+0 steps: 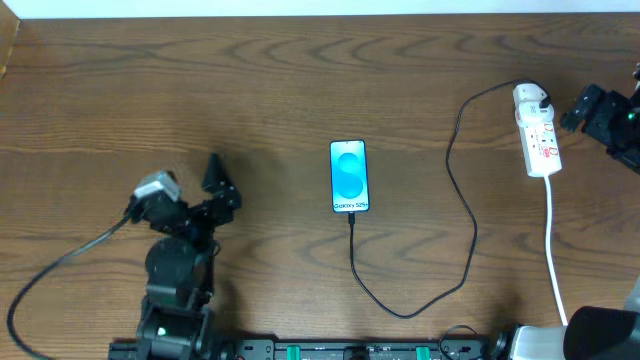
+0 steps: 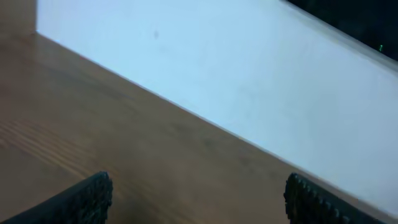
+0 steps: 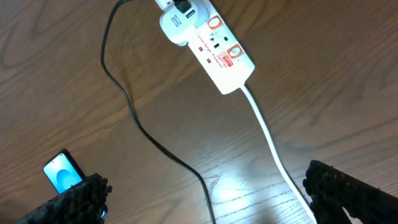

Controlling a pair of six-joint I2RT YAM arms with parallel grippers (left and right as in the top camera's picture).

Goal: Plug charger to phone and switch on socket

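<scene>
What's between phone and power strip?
Only the charger cable, looping across the gap between phone and power strip; nothing else there. The overhead view shows it best.

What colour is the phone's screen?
Bright blue with a lighter circle; the phone shows best overhead.

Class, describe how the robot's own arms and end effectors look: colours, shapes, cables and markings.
The left arm and right arm are black. A silver-white camera block sits on the left wrist, trailing a thin black wire. The left end effector and right end effector each have two black fingers with ridged surfaces.
</scene>
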